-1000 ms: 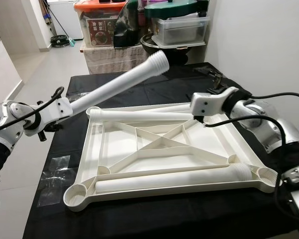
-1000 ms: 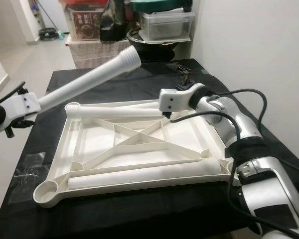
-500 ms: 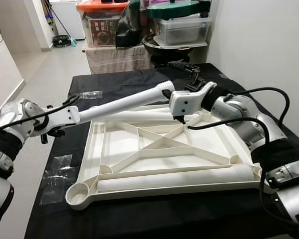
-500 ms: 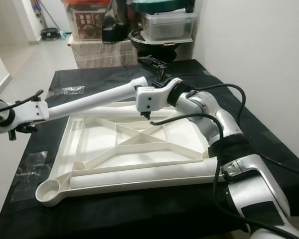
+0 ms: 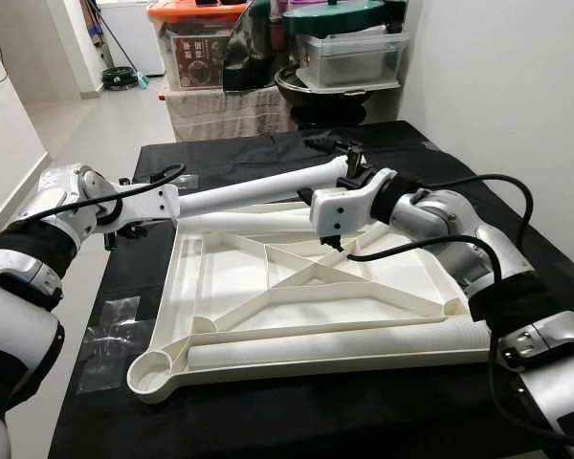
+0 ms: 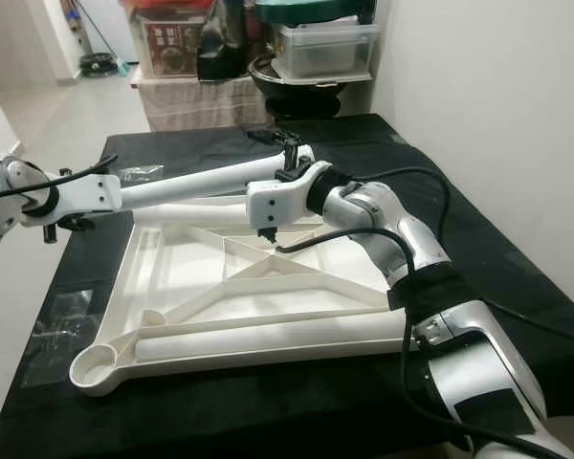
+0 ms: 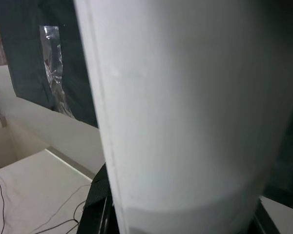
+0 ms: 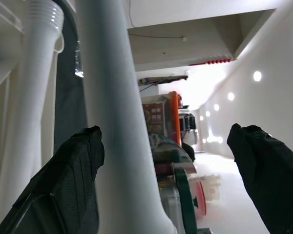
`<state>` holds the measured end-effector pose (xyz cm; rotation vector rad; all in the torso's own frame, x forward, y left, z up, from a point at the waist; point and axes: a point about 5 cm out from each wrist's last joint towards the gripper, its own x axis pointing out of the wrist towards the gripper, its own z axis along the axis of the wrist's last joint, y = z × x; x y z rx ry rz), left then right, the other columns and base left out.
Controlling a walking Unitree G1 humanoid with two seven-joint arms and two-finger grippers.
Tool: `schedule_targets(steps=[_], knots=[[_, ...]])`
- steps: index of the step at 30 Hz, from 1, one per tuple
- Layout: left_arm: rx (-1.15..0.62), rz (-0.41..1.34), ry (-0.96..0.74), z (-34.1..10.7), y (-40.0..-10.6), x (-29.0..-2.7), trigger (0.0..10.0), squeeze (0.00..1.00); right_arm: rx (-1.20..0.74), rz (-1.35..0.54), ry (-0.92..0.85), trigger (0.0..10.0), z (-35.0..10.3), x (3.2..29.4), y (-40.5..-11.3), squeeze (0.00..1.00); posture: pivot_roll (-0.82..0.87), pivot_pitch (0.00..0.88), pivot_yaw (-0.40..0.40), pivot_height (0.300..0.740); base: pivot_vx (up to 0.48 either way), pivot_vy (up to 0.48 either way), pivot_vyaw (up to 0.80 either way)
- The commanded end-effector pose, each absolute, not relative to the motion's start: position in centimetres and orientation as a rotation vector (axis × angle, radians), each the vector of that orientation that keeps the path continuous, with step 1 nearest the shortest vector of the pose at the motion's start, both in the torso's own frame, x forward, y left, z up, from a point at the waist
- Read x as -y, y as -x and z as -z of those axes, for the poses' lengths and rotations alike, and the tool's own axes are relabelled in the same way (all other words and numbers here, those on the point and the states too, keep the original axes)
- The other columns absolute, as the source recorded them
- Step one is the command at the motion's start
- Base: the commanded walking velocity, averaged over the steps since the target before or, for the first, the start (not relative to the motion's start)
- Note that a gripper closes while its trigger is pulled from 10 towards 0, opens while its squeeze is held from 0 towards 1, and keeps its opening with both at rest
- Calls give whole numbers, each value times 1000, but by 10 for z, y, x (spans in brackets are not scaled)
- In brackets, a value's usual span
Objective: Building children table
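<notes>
A white tabletop [image 5: 184,277] lies upside down on the black-covered table [image 5: 297,421]. My left gripper [image 5: 142,205] is shut on the thin end of a white table leg [image 5: 249,194], held nearly level above the tabletop's far edge. In the left wrist view the leg [image 7: 185,107] stands close before the camera. My right gripper [image 5: 348,155] is open at the leg's threaded end, its fingers [image 8: 73,165] wide apart on either side of the leg [image 8: 118,122]. Two more legs lie in the tabletop, one along the front [image 5: 335,342] and one along the back [image 5: 253,223].
Clear plastic bags [image 5: 105,330] lie on the table's left side. Storage boxes [image 5: 196,43] and a dark pot [image 5: 316,86] stand beyond the table's far end. A white wall [image 5: 517,86] runs along the right, and open floor [image 5: 86,134] lies to the left.
My left arm has lowered the leg from a steep tilt to nearly level. My right gripper has moved left to the leg's threaded end.
</notes>
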<state>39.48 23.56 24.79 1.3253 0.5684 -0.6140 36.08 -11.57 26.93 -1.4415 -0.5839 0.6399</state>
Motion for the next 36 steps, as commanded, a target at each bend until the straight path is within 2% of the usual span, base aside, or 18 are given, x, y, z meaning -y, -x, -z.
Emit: schedule_targets(steps=[1, 14, 15, 17, 18, 20, 22, 25, 26, 36], knots=[[-563, 623, -1350, -249, -397, -231, 10000, 0, 562, -697, 1472, 10000, -261, 108, -359, 0, -37, 0, 36, 740, 0, 0, 0], [-539, 701, -1412, -254, -401, -213, 10000, 0, 535, -751, 1530, 10000, -257, 94, -363, 0, -35, 0, 34, 740, 0, 0, 0], [-521, 729, -1408, -254, -402, -205, 10000, 0, 524, -760, 1533, 7922, -255, 89, -365, 0, -34, 0, 29, 740, 0, 0, 0], [-521, 729, -1408, -254, -402, -205, 10000, 0, 524, -760, 1533, 7922, -255, 89, -365, 0, -34, 0, 29, 740, 0, 0, 0], [-499, 762, -1395, -253, -402, -196, 10000, 0, 457, -774, 1527, 0, -248, 89, -368, 0, -32, 0, 28, 740, 0, 0, 0], [-499, 762, -1395, -253, -402, -196, 10000, 0, 457, -774, 1527, 0, -248, 89, -368, 0, -32, 0, 28, 740, 0, 0, 0], [-496, 775, -1388, -252, -402, -196, 10000, 0, 363, -766, 1540, 0, -239, 100, -373, 0, -26, 0, 24, 740, 0, 0, 0], [-496, 775, -1388, -252, -402, -196, 10000, 0, 363, -766, 1540, 0, -239, 100, -373, 0, -26, 0, 24, 740, 0, 0, 0], [-490, 778, -1382, -253, -402, -197, 10000, 0, 302, -755, 1552, 0, -235, 110, -376, 0, -27, 0, 25, 740, 0, 0, 0], [-456, 763, -1414, -257, -403, -198, 10000, 0, 262, -734, 1554, 0, -236, 116, -380, 0, -30, 0, 31, 740, 0, 0, 0]])
